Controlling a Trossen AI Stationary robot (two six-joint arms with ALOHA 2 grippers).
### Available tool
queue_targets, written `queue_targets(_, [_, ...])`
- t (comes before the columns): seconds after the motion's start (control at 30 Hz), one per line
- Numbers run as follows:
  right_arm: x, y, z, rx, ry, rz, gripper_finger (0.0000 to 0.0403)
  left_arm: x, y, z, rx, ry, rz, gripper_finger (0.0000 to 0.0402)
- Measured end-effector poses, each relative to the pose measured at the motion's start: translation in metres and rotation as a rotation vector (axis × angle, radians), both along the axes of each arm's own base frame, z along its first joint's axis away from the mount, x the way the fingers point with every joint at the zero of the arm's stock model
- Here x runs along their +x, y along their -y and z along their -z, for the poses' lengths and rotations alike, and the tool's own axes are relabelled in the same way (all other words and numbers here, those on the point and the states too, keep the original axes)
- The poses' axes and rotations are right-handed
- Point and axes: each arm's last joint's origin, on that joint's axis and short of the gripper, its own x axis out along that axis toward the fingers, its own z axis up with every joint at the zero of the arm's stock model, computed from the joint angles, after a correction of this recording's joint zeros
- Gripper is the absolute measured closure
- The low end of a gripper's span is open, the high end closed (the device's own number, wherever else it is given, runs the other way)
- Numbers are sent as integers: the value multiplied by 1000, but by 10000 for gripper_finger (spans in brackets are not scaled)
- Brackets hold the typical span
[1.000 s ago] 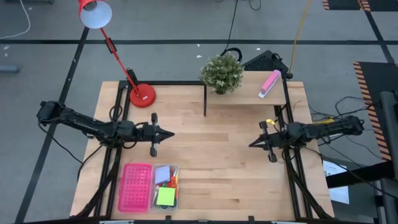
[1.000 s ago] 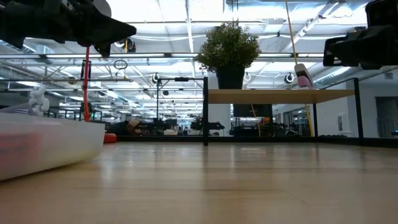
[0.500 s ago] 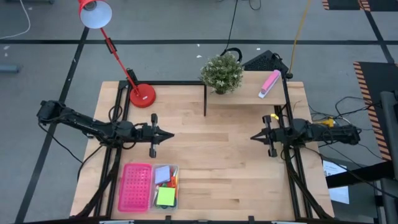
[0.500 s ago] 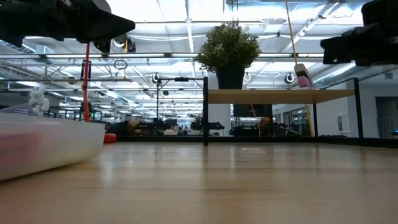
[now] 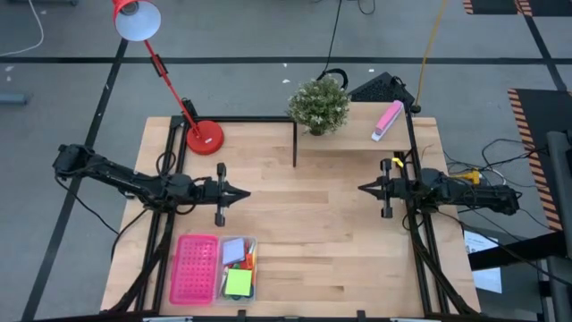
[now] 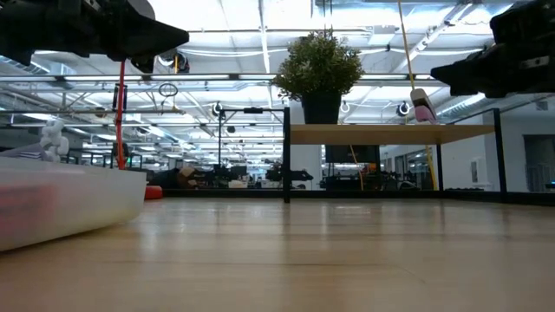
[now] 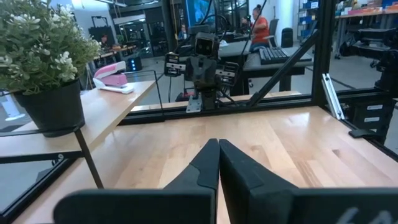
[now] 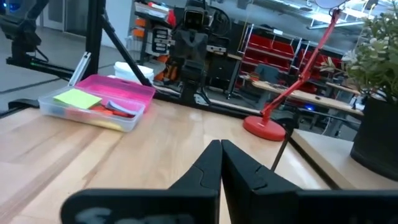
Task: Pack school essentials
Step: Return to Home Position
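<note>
The school essentials lie in a clear box (image 5: 238, 266) at the near left of the table: a green note pad (image 5: 238, 283), a pale pad (image 5: 234, 250) and small coloured pieces. The right wrist view shows the box (image 8: 93, 111) with the green pad (image 8: 77, 98) on top. My left gripper (image 5: 243, 191) hovers shut over the table's left half, pointing right, its fingers (image 7: 219, 144) closed on nothing. Over the right half my right gripper (image 5: 361, 188) points left, shut and empty (image 8: 221, 145). Both hang well above the tabletop (image 6: 165, 36) (image 6: 438, 74).
A pink perforated tray (image 5: 195, 268) lies beside the box. A raised shelf (image 5: 353, 134) at the far right carries a potted plant (image 5: 318, 105) and a pink-and-white stapler (image 5: 387, 120). A red lamp's base (image 5: 205, 137) stands at the far left. Bare wood lies between the grippers.
My right gripper has swung a little toward the table's far edge and turned from pointing slightly toward the near edge until it points straight at the left, staying shut. The left arm and the box have kept still.
</note>
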Motion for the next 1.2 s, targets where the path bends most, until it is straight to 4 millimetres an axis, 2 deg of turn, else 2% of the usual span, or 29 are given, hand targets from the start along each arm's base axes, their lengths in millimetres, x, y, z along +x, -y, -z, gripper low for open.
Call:
queue_targets(0.4, [0, 0, 0, 49, -1, -2, 403, -12, -2, -2, 26, -20, 1, 397])
queue_targets(0.73, [0, 0, 0, 43, 1, -2, 403, -41, -16, 41, -24, 82, -16, 399])
queue_targets(0.9, [0, 0, 0, 43, 1, -2, 403, -44, -19, 40, -55, 77, 9, 397])
queue_targets(1.2, [0, 0, 0, 43, -2, -2, 403, -57, -20, 31, 8, 129, 12, 399])
